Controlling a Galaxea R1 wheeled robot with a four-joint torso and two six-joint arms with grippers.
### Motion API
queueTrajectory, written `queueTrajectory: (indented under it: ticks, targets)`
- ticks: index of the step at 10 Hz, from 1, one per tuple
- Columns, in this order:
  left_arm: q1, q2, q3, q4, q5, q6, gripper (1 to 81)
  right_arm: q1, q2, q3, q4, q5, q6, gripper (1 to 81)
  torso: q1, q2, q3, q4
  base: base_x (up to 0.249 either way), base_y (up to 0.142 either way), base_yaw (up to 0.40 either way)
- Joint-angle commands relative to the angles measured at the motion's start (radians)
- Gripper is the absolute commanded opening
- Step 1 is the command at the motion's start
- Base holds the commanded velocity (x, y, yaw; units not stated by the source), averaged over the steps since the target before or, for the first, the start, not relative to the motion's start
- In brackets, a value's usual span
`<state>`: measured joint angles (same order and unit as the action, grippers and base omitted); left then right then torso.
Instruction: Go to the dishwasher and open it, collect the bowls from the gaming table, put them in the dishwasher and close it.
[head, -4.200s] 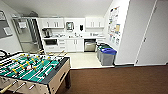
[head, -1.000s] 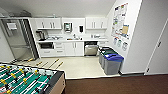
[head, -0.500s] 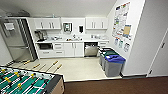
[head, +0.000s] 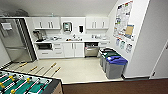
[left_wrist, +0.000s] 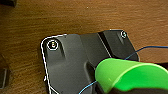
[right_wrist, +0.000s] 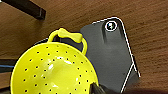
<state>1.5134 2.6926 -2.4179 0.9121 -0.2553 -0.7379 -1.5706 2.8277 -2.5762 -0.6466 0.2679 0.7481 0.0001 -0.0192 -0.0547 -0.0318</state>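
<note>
Kitchenette nearer now, dishwasher (head: 91, 49) beyond pale floor (head: 80, 70).

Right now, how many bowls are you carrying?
2. A green bowl shows at the left wrist, a yellow perforated bowl at the right wrist. How they are gripped is hidden.

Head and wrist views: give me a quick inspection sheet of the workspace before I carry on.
Surface: pale kitchen floor ahead, dark brown wood-look floor beneath the arms.
Job's things: stainless-steel dishwasher under the counter, door looks shut; bright green plastic bowl by the left wrist; yellow perforated bowl with a loop handle by the right wrist.
Clutter: grey bins with blue and green lids; green table-football table.
Grippers: fingers not discernible.
Cables: thin blue wire.
Surroundings: white cabinets, steel fridge, wall posters.
</note>
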Motion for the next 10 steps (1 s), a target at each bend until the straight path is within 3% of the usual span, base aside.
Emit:
queueTrajectory:
  ticks: [1,10]
  targets:
    - [-0.041,-0.023,0.003,0.001,0.024,-0.005,1.0,0.037,-0.012,-0.002,-0.007,-0.027,-0.001,1.0,0.000,0.000,0.000,0.000,0.170,0.000,0.000]
    - [-0.041,-0.020,0.003,0.001,0.024,-0.005,1.0,0.037,-0.011,-0.004,-0.005,-0.026,0.000,1.0,0.000,0.000,0.000,0.000,0.170,0.000,0.000]
